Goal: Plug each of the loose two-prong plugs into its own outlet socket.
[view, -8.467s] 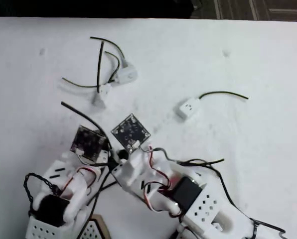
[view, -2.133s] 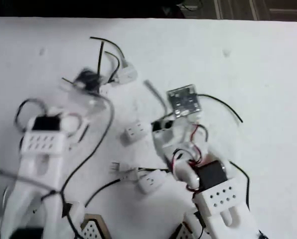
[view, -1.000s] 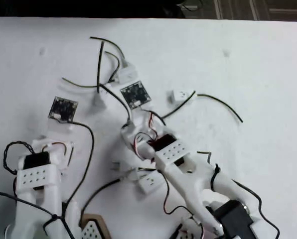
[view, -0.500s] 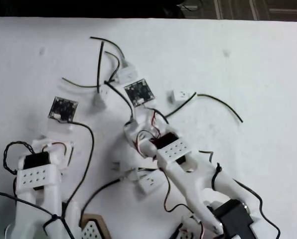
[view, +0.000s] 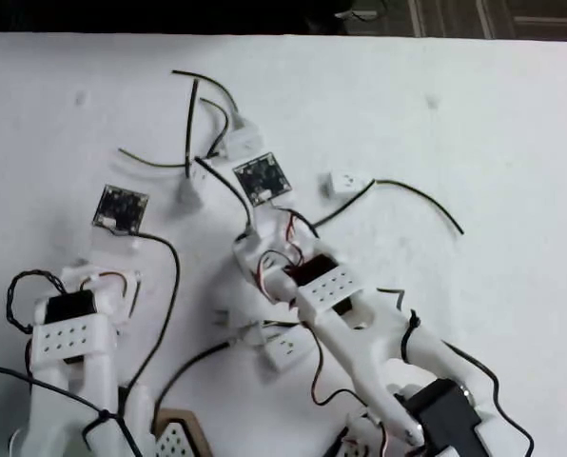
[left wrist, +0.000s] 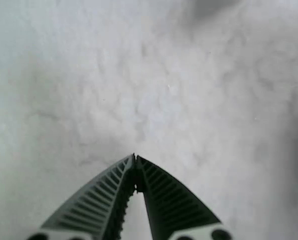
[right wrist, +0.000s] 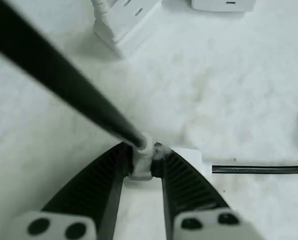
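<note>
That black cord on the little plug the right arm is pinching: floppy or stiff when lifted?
Probably fairly stiff: the black cord runs straight out from the white plug in the right jaws. The plug is small, so likely light. The cord may swing sideways as the plug turns.

Bright, even light washes the white table (view: 512,114), with faint, soft shadows.
</note>
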